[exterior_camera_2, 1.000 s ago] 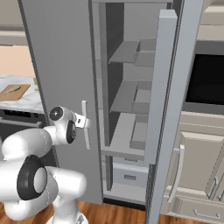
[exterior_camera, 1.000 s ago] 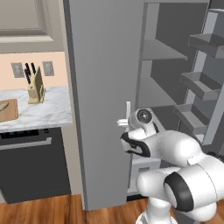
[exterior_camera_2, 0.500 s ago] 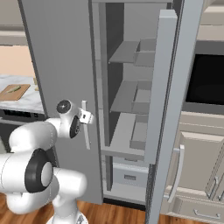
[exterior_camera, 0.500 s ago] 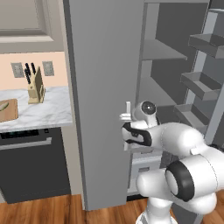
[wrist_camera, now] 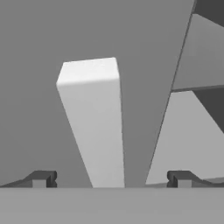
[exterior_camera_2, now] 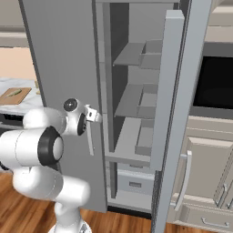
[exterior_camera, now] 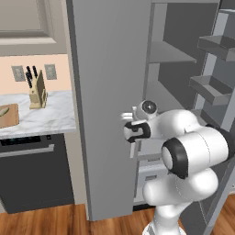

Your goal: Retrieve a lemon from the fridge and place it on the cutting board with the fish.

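Observation:
The fridge has its left door shut and its right door swung open onto grey shelves. My gripper is open, with the left door's pale vertical handle standing between its fingertips, untouched by either one. From the base, the gripper sits at the handle's upper end. The cutting board lies on the marble counter at left with the fish on it. The lemon is hidden.
A knife block stands on the counter by the fridge, above a dark appliance front. The open door's bins jut out on the right. A black wall oven and beige drawers sit beyond the open door.
The hand has crept slightly up and in toward the left door's handle, and the arm's elbow has swung forward and higher. The jaws stay open.

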